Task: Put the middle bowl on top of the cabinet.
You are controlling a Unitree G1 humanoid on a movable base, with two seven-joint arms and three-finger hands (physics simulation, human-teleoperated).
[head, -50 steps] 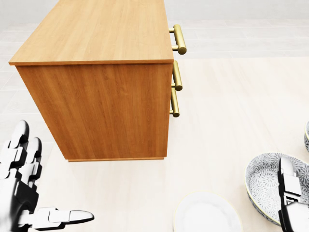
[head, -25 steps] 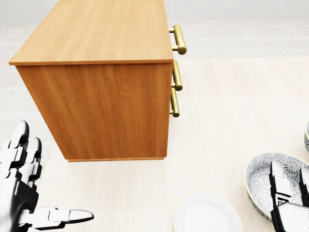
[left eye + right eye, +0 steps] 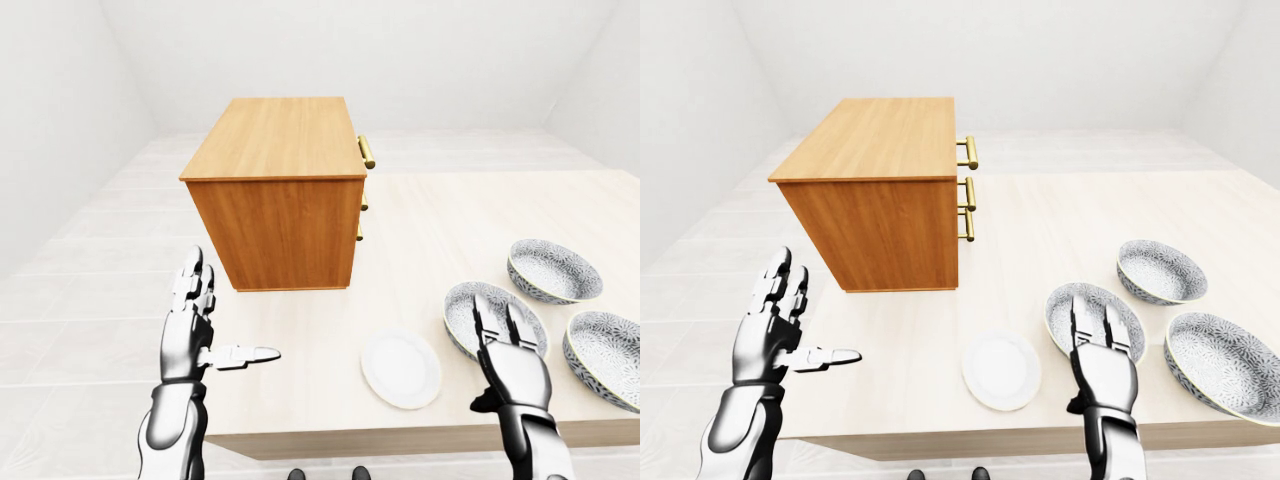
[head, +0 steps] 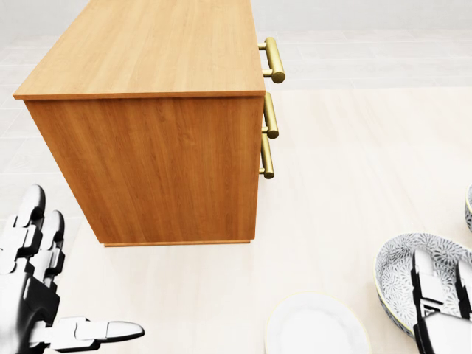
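Reach step, we judged: the right hand (image 3: 513, 368) held its fingers (image 3: 485, 325) straight and wide over the rim of the grey-patterned ceramic bowl (image 3: 463, 306) we took as middle, ungripped; next called for pinching that rim, then lifting up-left to the orange wooden cabinet (image 3: 285, 225).

A sparse simulated room of domestic, dining-room character. Plain white walls (image 3: 60, 110) and a pale tiled floor (image 3: 90, 290) enclose a single light wooden surface (image 3: 450, 220). On it stands a small honey-coloured cabinet (image 3: 275, 190) with brass bar handles (image 4: 273, 59) on the side facing the view's right. Tableware lies to the right of the cabinet in the right-eye view: a white plate (image 3: 1001, 370) and three grey-patterned bowls, namely the upper bowl (image 3: 1162, 270), the middle bowl (image 3: 1062, 318) and the lower bowl (image 3: 1225, 365). Flat lighting and uniform textures mark the scene as rendered rather than photographed.
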